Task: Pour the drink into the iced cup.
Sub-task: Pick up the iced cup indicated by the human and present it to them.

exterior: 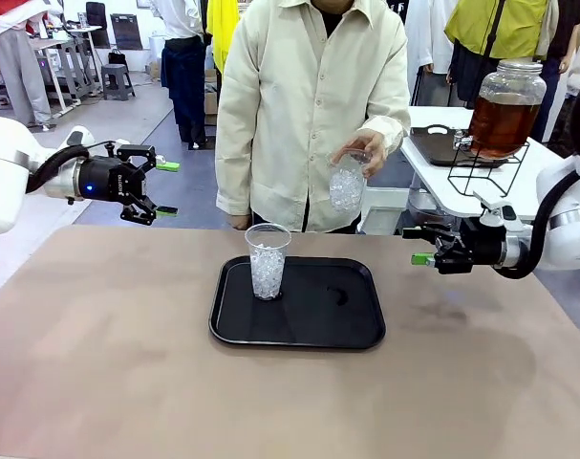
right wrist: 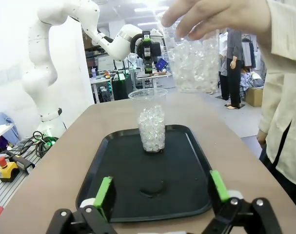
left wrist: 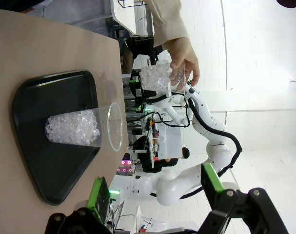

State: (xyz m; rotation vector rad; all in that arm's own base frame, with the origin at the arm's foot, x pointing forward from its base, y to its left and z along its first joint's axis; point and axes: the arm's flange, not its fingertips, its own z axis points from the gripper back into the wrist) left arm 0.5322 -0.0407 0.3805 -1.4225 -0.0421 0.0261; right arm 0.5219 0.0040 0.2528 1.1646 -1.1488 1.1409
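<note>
The drink (exterior: pixel 503 122) is amber liquid in a round glass dispenser jar on a wire stand, on a white side table at the far right. One iced cup (exterior: pixel 268 261) (left wrist: pixel 79 127) (right wrist: pixel 152 123) stands upright on the black tray (exterior: pixel 318 320) (left wrist: pixel 50 170) (right wrist: pixel 187 161). The person holds a second clear cup of ice (exterior: pixel 347 182) (left wrist: pixel 156 78) (right wrist: pixel 194 58) above the tray's far side. My left gripper (exterior: pixel 166 188) (left wrist: pixel 155 190) hovers open at the left, well apart from the tray. My right gripper (exterior: pixel 417 246) (right wrist: pixel 161 192) hovers open to the tray's right, empty.
A small dark smudge (exterior: pixel 340 296) lies on the tray's right half. The brown tabletop (exterior: pixel 127 363) spreads around the tray. A dark board (exterior: pixel 440 145) lies on the side table beside the jar stand. The person stands at the far edge.
</note>
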